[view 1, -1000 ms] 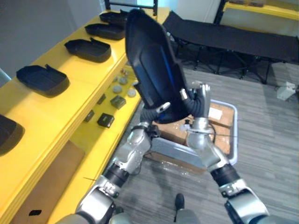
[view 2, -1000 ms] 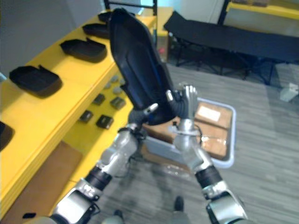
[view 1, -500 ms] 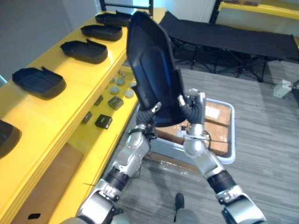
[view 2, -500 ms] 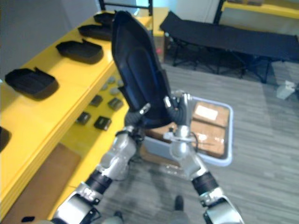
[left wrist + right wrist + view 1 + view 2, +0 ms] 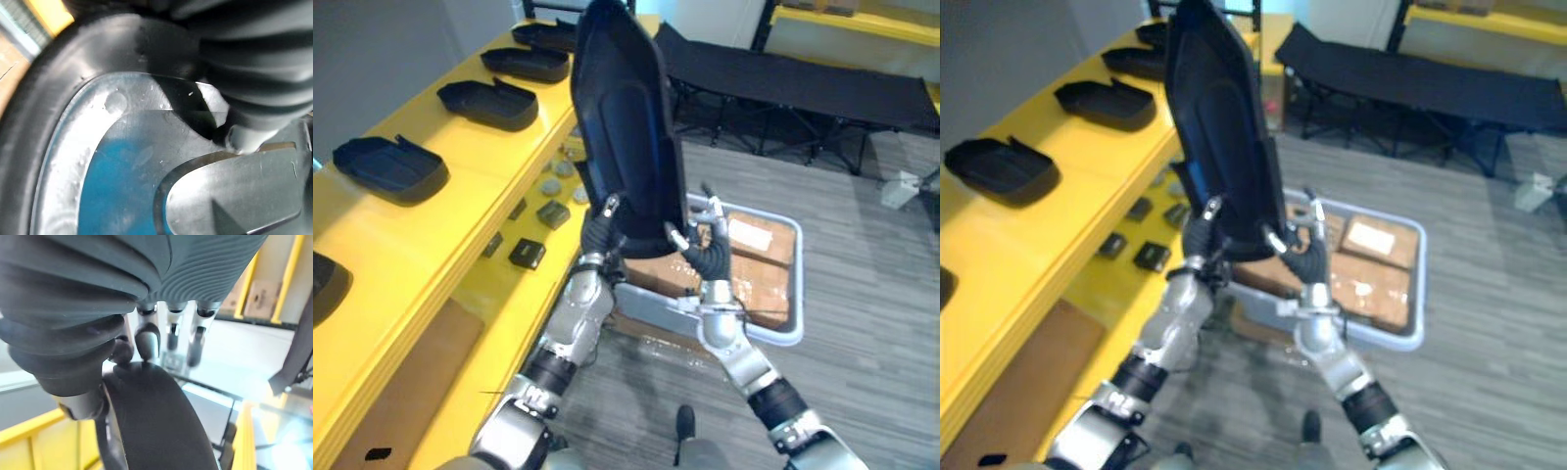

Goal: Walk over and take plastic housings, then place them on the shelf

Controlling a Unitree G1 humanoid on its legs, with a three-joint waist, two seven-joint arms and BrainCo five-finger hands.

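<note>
Left hand (image 5: 599,233) pinches, and right hand (image 5: 707,257) is letting go of, the bottom rim of the large black plastic housing (image 5: 625,117), held upright beside the yellow shelf (image 5: 431,225). Risk: being top-heavy, it could tip or slip from a rim-only grip.

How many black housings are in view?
6: one held housing between left hand and right hand; five housings on the yellow shelf, nearest one cut off; others may be hidden.

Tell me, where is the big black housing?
Eye views: the plastic housing stands nearly upright between the left hand and right hand, above the grey bin, right of the yellow shelf.
</note>
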